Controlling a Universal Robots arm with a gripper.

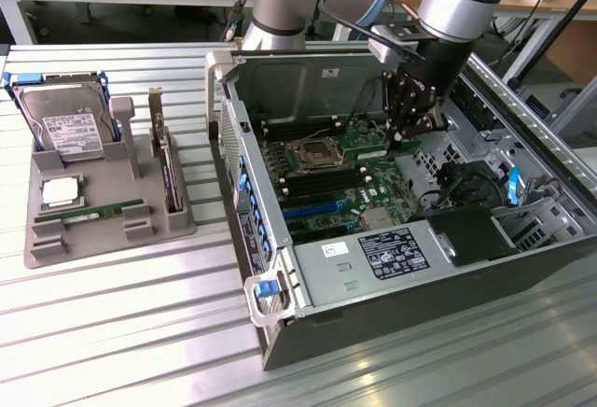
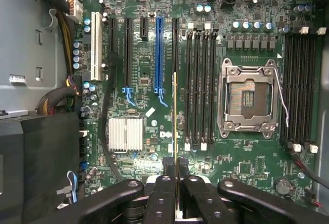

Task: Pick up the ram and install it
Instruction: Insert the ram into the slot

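My gripper [image 2: 176, 163] is shut on the ram [image 2: 176, 116]. In the wrist view the ram shows edge-on as a thin green-gold strip reaching out from between the fingertips over the motherboard [image 2: 149, 54]. It hangs beside the row of black memory slots [image 2: 200, 85], between them and the black expansion slot, apart from the board. In the exterior view the gripper [image 1: 408, 129] hangs inside the open computer case, above the board near the CPU socket [image 1: 311, 154]. Another green stick [image 1: 93, 211] lies in the grey tray.
The grey tray [image 1: 112, 239] at the exterior view's left holds a hard drive [image 1: 70, 127], a square silver chip [image 1: 58, 192] and an upright dark card [image 1: 171, 178]. Case walls [image 1: 280, 76] surround the board. A power supply [image 1: 392, 253] and cables [image 2: 61, 98] crowd the case.
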